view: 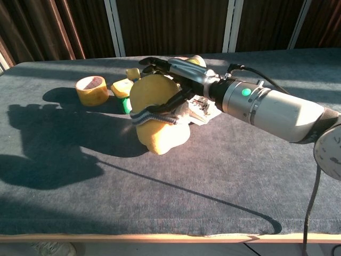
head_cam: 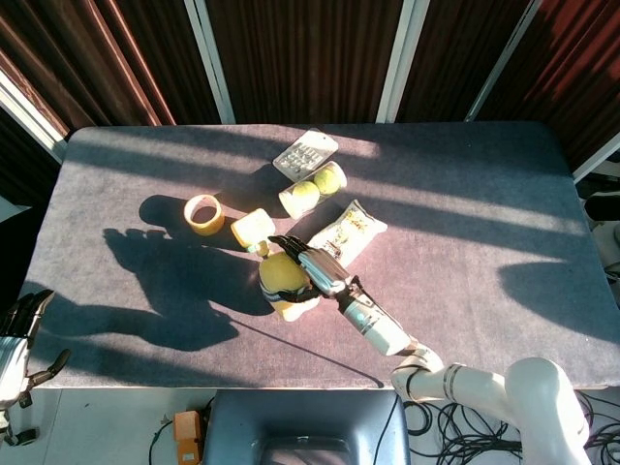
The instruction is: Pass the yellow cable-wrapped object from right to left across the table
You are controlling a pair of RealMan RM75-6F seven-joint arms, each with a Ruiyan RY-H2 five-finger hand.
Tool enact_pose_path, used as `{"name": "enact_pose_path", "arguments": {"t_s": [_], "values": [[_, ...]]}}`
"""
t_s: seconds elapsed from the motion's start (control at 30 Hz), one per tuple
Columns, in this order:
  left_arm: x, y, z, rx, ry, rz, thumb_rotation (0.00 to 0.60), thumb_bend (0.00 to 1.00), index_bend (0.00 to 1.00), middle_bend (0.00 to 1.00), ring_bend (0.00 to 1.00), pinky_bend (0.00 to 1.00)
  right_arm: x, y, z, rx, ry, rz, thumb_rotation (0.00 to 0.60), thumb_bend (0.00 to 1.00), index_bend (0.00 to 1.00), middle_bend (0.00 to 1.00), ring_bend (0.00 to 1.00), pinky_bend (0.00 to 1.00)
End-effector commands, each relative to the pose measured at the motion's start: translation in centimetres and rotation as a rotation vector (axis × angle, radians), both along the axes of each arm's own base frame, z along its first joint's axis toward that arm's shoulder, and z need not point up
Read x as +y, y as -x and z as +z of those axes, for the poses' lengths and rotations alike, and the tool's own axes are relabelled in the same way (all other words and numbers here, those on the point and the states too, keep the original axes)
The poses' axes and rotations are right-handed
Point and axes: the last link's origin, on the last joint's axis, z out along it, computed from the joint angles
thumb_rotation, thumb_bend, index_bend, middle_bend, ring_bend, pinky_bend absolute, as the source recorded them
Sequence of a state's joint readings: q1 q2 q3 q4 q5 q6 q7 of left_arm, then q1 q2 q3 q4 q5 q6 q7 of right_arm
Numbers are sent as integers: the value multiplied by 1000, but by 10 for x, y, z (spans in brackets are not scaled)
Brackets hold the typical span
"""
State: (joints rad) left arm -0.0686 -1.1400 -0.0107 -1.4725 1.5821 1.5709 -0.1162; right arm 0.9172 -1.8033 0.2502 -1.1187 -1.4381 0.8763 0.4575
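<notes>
The left robot hand (head_cam: 17, 341) hangs off the bench (head_cam: 465, 271) at the 8 o'clock corner, fingers apart, holding nothing. Near bench centre, the yellow cable-wrapped object (view: 155, 114) rests on the surface, with the right robot hand (view: 173, 80) at its right side, thumb in front and fingers behind; a firm grip cannot be confirmed. At 1 o'clock from it lies a snack packet (head_cam: 351, 230); at 11 o'clock stand a green tub (head_cam: 252, 230) and a tape roll (head_cam: 203, 214). Farther off lie a tennis ball tube (head_cam: 314, 190) and a remote (head_cam: 305, 153).
</notes>
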Motion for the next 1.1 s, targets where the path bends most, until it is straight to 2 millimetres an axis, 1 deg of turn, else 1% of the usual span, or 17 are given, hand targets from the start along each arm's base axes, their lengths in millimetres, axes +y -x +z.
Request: {"name": "enact_pose_path", "arguments": {"t_s": [0.03,0.17,0.23,0.33,0.4,0.43,0.53,0.57,0.63,0.67,0.73,0.77,0.83,0.93,1.0,1.1], "values": [[0,0,0,1,1,2,600,260,0,99,85,214,2,5,11,-4,-10,0,600,105,0,0,0,134],[0,0,-1,5,8,4,600,260,0,100,85,215,6,7,29,-44,10,18,600,57,0,0,0,70],[0,0,-1,6,11,3,600,261,0,100,85,215,9,8,39,-64,20,29,600,52,0,0,0,62],[0,0,-2,5,16,3,600,260,0,99,85,215,17,14,67,-88,66,62,600,40,0,0,0,58],[0,-1,-2,6,19,3,600,260,0,99,85,215,25,26,89,-72,112,74,600,36,0,0,0,53],[0,-1,-2,7,20,2,600,259,0,99,85,215,30,36,103,-49,142,75,600,36,0,0,0,52],[0,-2,-4,9,25,-2,600,260,0,99,85,216,46,65,134,22,216,41,600,36,0,0,0,52],[0,-3,-5,11,26,-4,600,260,0,99,85,216,54,80,147,61,254,23,600,36,0,0,0,52],[1,-4,-6,17,31,-10,600,260,0,99,85,217,66,104,165,125,330,-17,600,36,0,0,0,69],[1,-6,-9,20,42,-17,600,259,0,98,85,219,74,120,175,179,386,-40,600,36,0,0,0,84],[1,-12,-14,15,86,-48,600,261,0,80,76,225,87,148,188,299,483,-80,600,31,0,0,0,103],[2,-15,-16,7,109,-60,600,262,0,50,55,229,92,159,194,345,523,-99,600,28,0,0,0,107],[4,-22,-21,0,156,-84,600,264,0,10,17,238,104,181,205,410,608,-158,600,14,0,0,0,109],[11,-36,-28,6,206,-109,600,264,0,0,0,255,127,207,218,462,669,-239,600,1,0,0,0,107],[17,-45,-33,10,223,-120,600,259,0,0,0,266,140,219,226,479,686,-274,600,0,0,0,0,101],[28,-60,-42,10,249,-136,600,241,0,0,0,274,159,231,234,475,699,-299,600,0,0,0,0,92]]}}
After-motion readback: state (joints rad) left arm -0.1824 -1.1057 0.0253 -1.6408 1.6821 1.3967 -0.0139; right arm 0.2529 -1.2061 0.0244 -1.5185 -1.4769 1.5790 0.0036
